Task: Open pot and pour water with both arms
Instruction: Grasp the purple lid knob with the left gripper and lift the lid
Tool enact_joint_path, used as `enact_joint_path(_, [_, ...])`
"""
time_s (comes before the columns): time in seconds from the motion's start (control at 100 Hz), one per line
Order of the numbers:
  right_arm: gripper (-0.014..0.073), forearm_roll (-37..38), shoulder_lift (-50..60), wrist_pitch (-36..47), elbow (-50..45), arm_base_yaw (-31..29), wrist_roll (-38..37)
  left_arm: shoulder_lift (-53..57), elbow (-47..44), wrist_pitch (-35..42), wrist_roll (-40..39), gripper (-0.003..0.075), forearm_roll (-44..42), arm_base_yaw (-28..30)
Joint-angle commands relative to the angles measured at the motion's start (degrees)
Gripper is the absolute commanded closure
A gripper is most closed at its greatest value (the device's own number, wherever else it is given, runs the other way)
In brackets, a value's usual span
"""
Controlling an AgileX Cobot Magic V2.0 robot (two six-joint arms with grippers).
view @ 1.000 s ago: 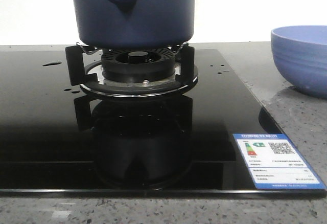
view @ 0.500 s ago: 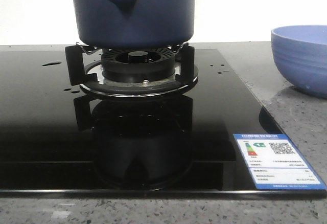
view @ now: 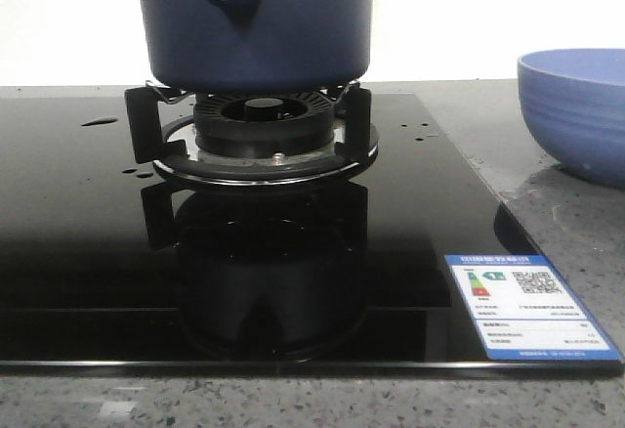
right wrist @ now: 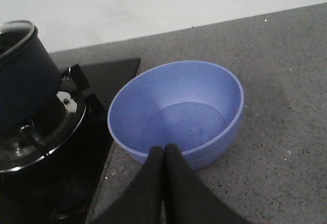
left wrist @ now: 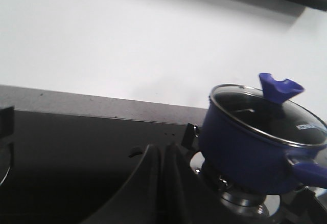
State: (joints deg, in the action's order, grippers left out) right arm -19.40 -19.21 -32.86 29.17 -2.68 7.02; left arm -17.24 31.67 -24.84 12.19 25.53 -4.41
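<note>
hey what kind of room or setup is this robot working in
Most likely a kitchen, or a mock-up of one. A dark blue pot with a glass lid sits on a gas burner set in a black glass cooktop, and a light-blue bowl stands beside it on a speckled grey countertop.

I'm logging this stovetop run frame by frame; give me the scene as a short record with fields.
pot: navy pot on the burner stand
lid: glass lid on the pot, blue knob up
bowl: light-blue bowl on the counter, right of the hob
water: drops on the black glass
left pincer: shut, empty
right pincer: shut, empty, by the bowl
</note>
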Motion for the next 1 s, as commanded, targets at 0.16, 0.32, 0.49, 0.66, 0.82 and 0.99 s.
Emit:
enact_joint_path(0.16, [0.0638,-0.30,-10.32,0.31,9.52,2.18,2.37,-10.65,9.50,-2.40,19.07,0.0693,18.58,-0.05])
enact_joint_path(0.32, [0.0514,-1.99,-12.12,0.59,10.73,5.32,3.86,-15.07,10.10,-5.23,36.12,0.0412,39.11,-0.05])
enact_joint_path(0.49, [0.0188,-2.60,-12.61,0.76,10.73,6.22,3.86,-20.52,10.10,-11.40,47.58,0.0279,52.40,-0.05])
enact_joint_path(0.66, [0.0137,-2.73,-12.61,0.76,10.73,6.22,3.86,-27.26,10.10,-18.09,60.37,0.0326,62.58,-0.05])
enact_joint_path(0.82, [0.0137,-2.81,-12.61,0.76,10.73,6.22,3.86,-34.22,12.11,-22.25,67.72,0.0332,67.24,-0.52])
enact_joint_path(0.99, [0.0137,-2.81,-12.61,0.66,10.73,6.22,3.86,-41.80,16.95,-22.55,73.44,0.0330,67.45,-3.99])
